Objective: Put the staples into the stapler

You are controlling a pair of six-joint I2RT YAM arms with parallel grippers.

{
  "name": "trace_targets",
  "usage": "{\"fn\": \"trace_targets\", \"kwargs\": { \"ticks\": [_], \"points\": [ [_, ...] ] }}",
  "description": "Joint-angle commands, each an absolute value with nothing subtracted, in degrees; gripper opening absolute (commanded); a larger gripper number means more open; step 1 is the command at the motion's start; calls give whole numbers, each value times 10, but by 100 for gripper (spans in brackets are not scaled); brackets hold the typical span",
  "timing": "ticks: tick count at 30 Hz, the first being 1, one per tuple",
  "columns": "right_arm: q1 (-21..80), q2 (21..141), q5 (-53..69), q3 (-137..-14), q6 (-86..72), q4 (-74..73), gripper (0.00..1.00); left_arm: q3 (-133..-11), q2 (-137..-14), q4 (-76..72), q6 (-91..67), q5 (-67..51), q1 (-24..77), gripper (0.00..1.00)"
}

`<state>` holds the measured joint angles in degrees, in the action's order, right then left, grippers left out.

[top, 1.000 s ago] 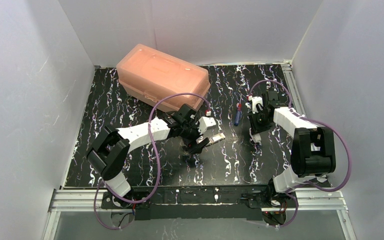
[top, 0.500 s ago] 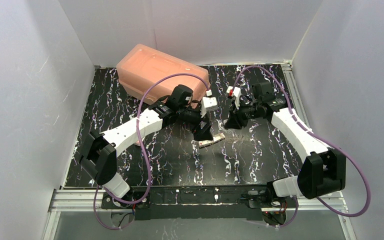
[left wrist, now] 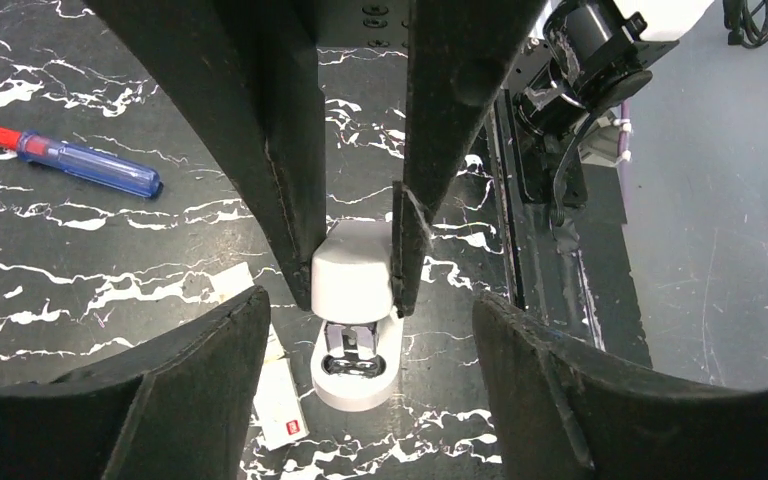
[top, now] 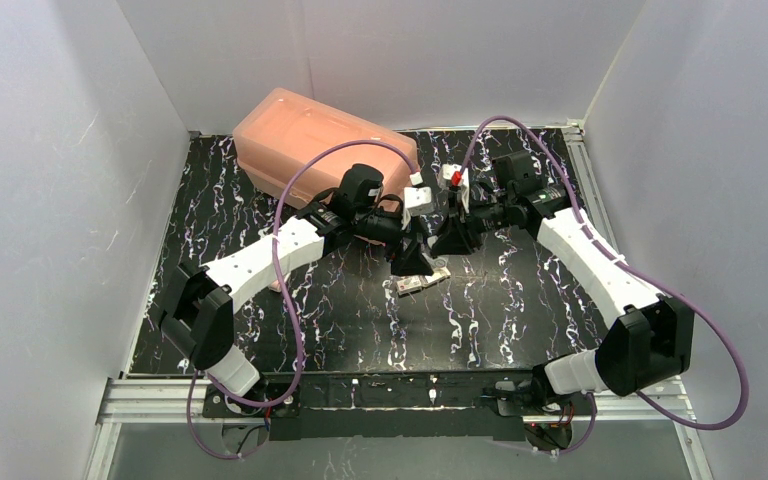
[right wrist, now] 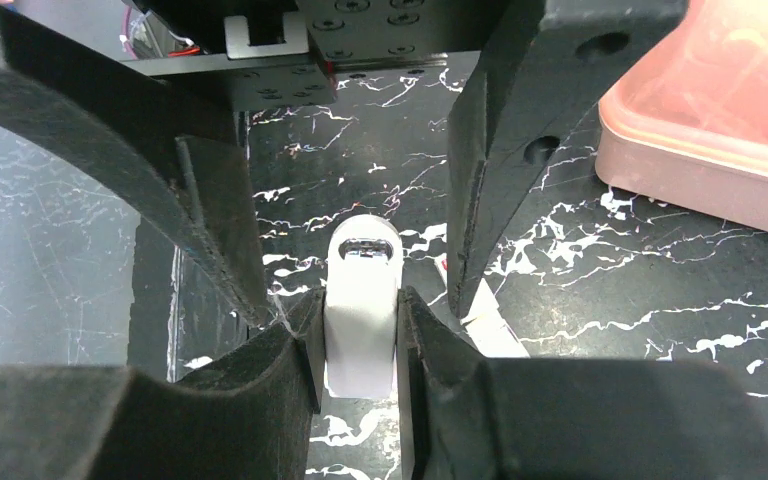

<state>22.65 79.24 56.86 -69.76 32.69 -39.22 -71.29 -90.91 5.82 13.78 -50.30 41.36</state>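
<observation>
While right gripper clamps the white stapler (left wrist: 352,268), left gripper hangs spread around it, empty; small box (left wrist: 278,395), likely staples, lies just near-side. Loading apparently not begun.

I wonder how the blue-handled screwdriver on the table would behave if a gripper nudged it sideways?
The screwdriver lies flat and its clear handle looks rounded, so it would probably roll, not slide. It looks rigid, so it should move as one piece. Its glossy handle may slip when pinched.
</observation>
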Motion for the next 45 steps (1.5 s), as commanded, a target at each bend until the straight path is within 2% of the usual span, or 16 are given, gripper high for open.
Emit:
{"fn": "trace_targets", "kwargs": {
  "ticks": [1, 8, 13, 17, 20, 21, 35, 44, 45],
  "points": [
    [229, 784, 598, -719, 332, -398, 1, -701, -904, 40, 133, -538, 411, 68],
    [229, 768, 592, -712, 315, -385, 1, -674, -895, 37, 146, -547, 410, 52],
    [229, 763, 592, -706, 305, -375, 1, -675, -899, 29, 138, -543, 407, 28],
    [229, 760, 592, -702, 299, -367, 1, -680, -904, 22, 123, -540, 406, 19],
    [221, 757, 594, -702, 293, -360, 1, -673, -902, 3, 94, -534, 401, 3],
    [214, 754, 597, -702, 284, -351, 1, -666, -900, -31, 76, -529, 397, 0],
    [87, 672, 657, -595, 10, -56, 1, -523, -854, -242, -143, -496, 356, 0],
    [85, 650, 658, -557, 38, -76, 1, -486, -842, -264, -111, -509, 356, 0],
    [85, 648, 657, -555, 46, -81, 1, -483, -841, -264, -104, -510, 356, 3]
  ]
}}
